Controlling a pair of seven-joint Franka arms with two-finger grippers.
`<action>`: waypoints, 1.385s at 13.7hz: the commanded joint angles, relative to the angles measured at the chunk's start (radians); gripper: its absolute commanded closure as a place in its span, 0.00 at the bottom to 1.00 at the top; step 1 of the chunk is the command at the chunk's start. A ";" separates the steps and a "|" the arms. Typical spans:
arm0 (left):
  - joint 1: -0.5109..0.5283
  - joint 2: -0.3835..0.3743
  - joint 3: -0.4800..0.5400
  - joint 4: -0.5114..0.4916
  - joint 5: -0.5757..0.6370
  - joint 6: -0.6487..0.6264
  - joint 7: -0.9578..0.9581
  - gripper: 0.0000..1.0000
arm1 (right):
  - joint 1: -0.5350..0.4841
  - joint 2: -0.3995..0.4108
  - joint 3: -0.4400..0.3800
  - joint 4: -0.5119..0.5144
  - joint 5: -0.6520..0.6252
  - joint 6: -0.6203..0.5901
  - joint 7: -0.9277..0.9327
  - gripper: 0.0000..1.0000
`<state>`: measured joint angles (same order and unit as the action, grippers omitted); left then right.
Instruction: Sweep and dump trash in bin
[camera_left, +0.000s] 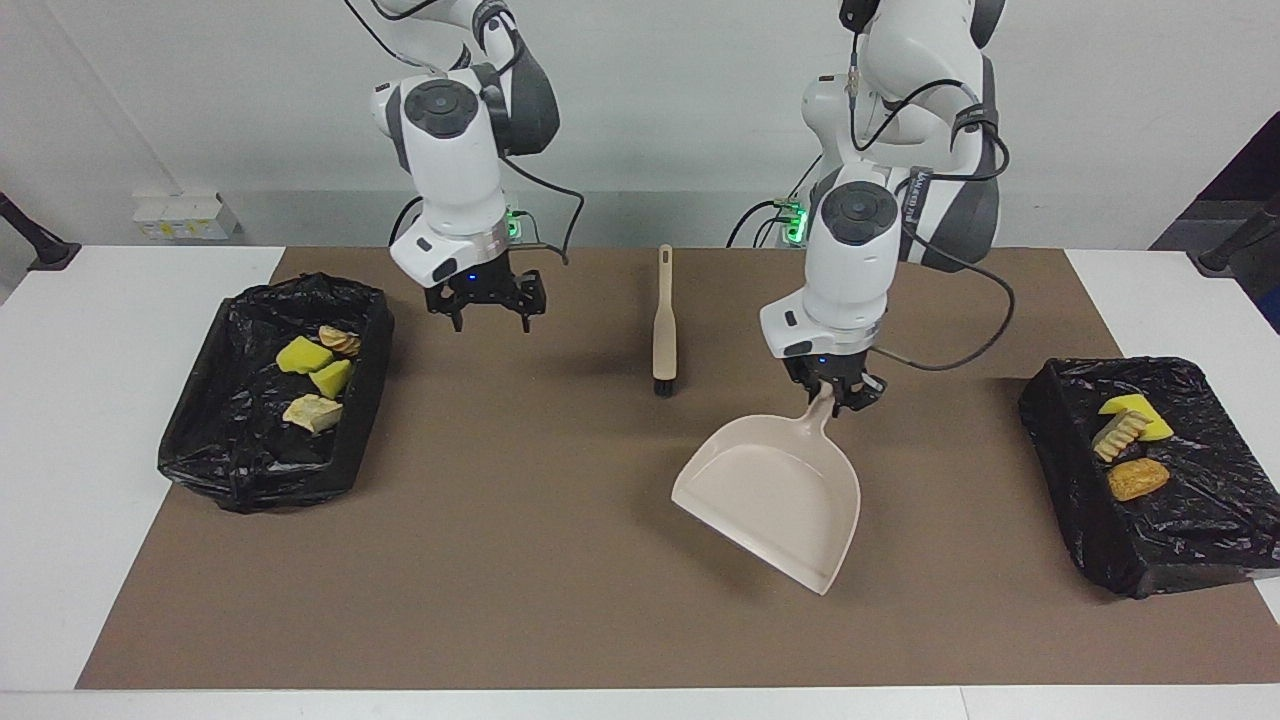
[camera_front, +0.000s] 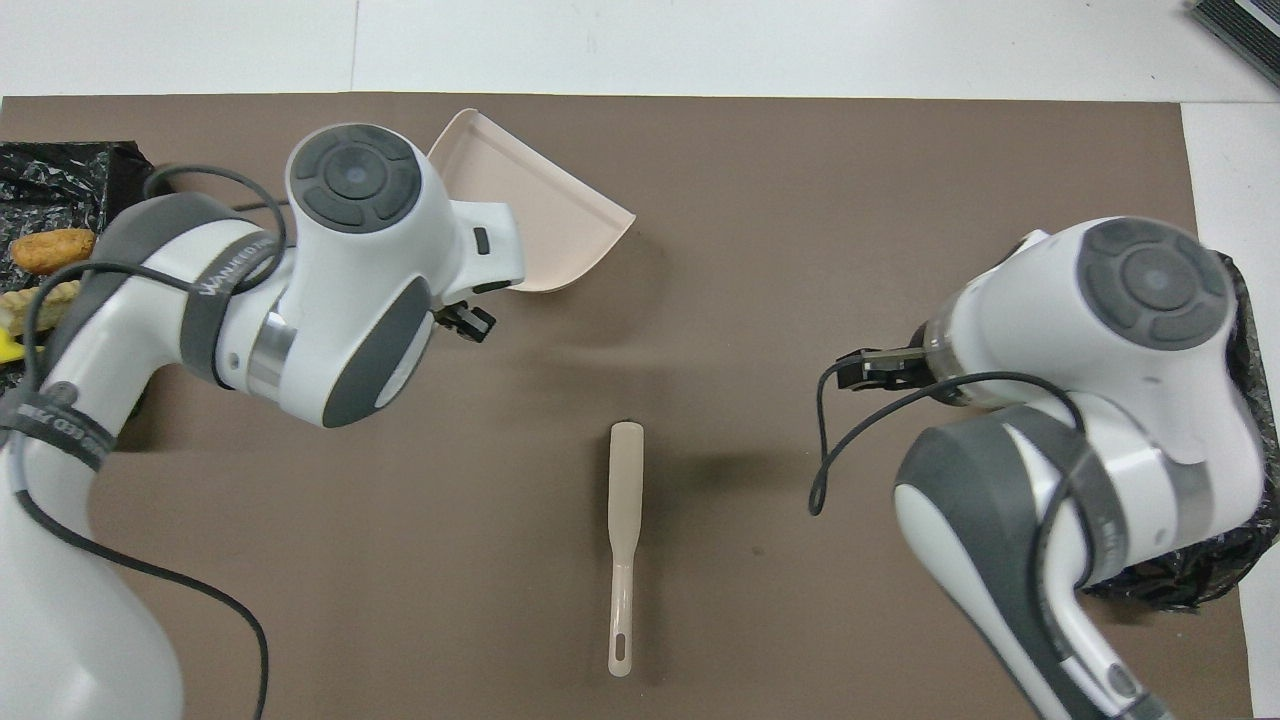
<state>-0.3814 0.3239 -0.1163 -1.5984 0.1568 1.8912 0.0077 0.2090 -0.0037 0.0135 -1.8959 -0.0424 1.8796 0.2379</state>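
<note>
Currently:
Trash (camera_left: 316, 378): four scraps in bin (camera_left: 200, 440) at right arm's end; three (camera_left: 1130, 445) on bin (camera_left: 1190, 540) at left arm's end.
Left gripper (camera_left: 832, 395): clamped on dustpan (camera_left: 775, 490) handle.
Right gripper (camera_left: 487, 305): fingers spread, empty, over mat (camera_left: 500, 560).
Brush (camera_left: 664, 320): between arms.

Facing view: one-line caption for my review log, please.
Left end effector grips the dustpan by its handle, right end effector moves with jaws open, brush lies unused, trash sits in both bins.

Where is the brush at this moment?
The brush lies flat on the brown mat in the middle of the table, between the two arms, nearer to the robots than the dustpan; no gripper touches it.
</note>
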 joint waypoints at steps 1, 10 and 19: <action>-0.094 0.030 0.021 -0.020 -0.032 0.092 -0.332 1.00 | -0.098 -0.035 0.013 0.040 -0.017 -0.045 -0.103 0.00; -0.241 0.250 0.027 0.166 -0.088 0.112 -0.525 1.00 | -0.172 -0.061 -0.010 0.305 -0.032 -0.342 -0.203 0.00; -0.159 0.180 0.032 0.111 -0.085 0.118 -0.506 0.00 | -0.194 -0.059 -0.043 0.351 0.053 -0.412 -0.264 0.00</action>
<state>-0.5986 0.5593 -0.0813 -1.4545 0.0811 2.0271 -0.5110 0.0307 -0.0644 -0.0319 -1.5686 -0.0036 1.4843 0.0064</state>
